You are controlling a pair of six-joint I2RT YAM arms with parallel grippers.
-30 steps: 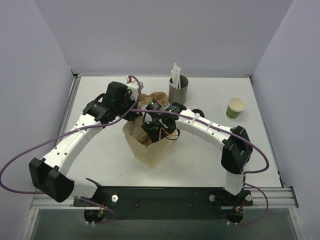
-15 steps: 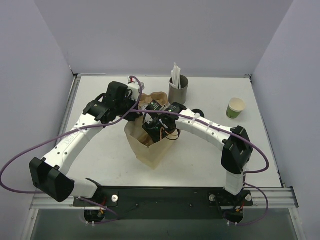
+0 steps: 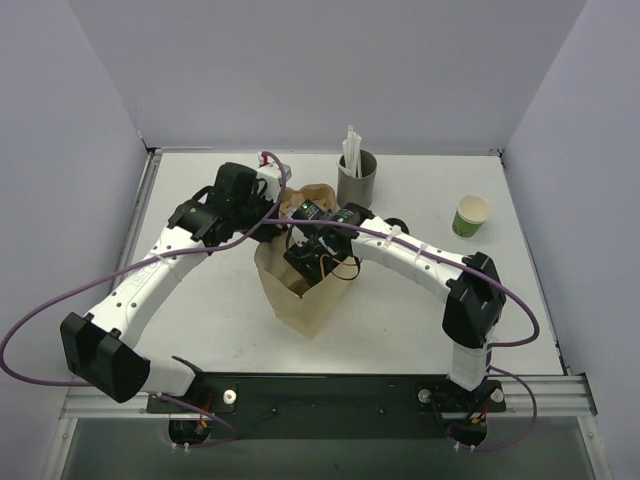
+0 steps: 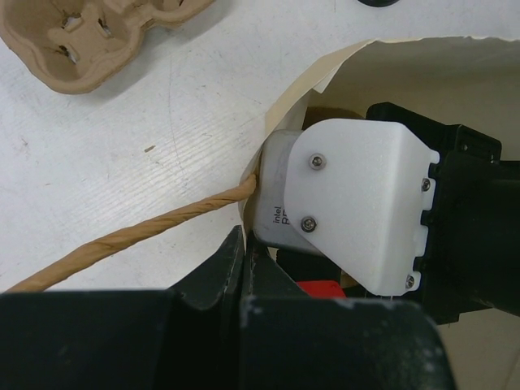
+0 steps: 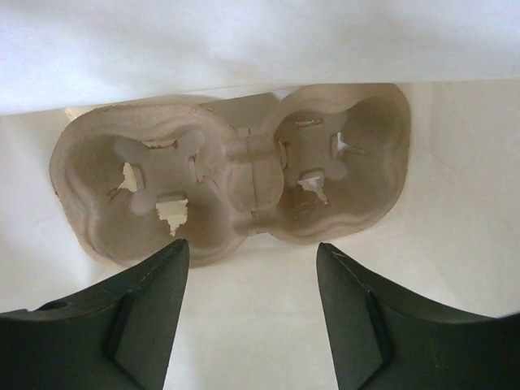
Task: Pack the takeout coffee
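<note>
The green paper cup (image 3: 471,215) with a pale rim stands open at the right of the table, far from both grippers. A small black round piece (image 3: 397,224), perhaps its lid, lies behind my right arm. A brown paper bag (image 3: 300,305) stands open in the middle. My left gripper (image 3: 272,232) is shut on the bag's rim (image 4: 276,122), seen in the left wrist view (image 4: 244,244). My right gripper (image 3: 305,270) is inside the bag. It is open and empty (image 5: 252,248) just above a cardboard cup carrier (image 5: 236,191) on the bag's floor.
A tall grey cup with white straws (image 3: 357,175) stands behind the bag. Another cardboard carrier (image 4: 89,32) lies on the table beside the bag. The bag's twisted paper handle (image 4: 122,240) hangs outside. Grey walls close in the table at the left, back and right.
The bag and my left gripper have shifted slightly to the right. My right gripper stays open inside the bag.
</note>
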